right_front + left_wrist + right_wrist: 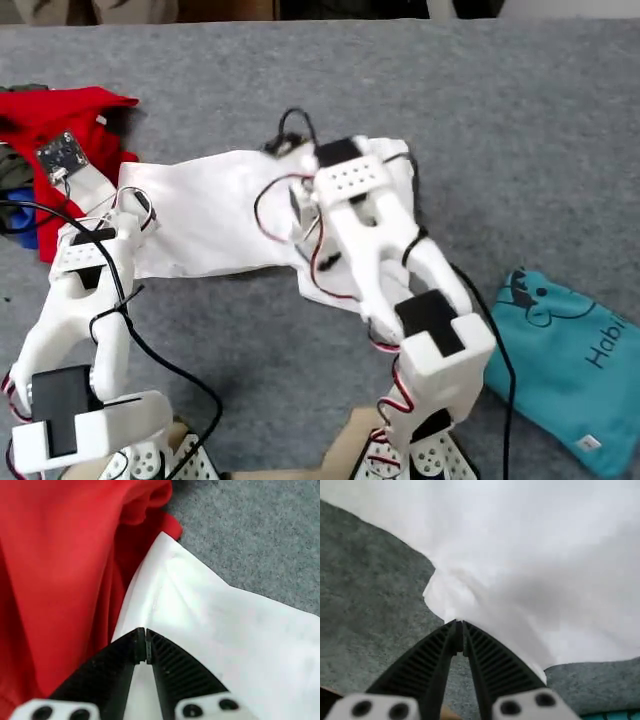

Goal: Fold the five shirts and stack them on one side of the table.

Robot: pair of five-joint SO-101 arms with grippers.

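**Shirt gripped at both ends, fold about to be made**

High view: white shirt (210,215) lies spread at the middle of the table (500,100), its long axis running from the left arm (75,300) across to the right arm (380,240). One end touches a crumpled red shirt (60,115) at the table's left; the other end lies bunched under the right arm. Which end carries the collar I cannot tell. A teal shirt (570,360) sits folded, well apart, at the right side, which looks to be the stacking side.

Left wrist view: left gripper (145,642) has its jaws pressed together on a corner of the white shirt, right beside the red cloth. A seam runs away from the pinch along the shirt's edge.

Right wrist view: right gripper (459,625) is likewise pressed together, nipping a small peak of white cloth at the shirt's edge, with bare table alongside.

Judgement: the step in hand is the fold of the white shirt, with both ends held. The next move calls for both arms to lift together and keep the cloth taut along its long axis, then carry the held edge over. The left pinch must not drag the red shirt along. The red shirt is not yet folded.
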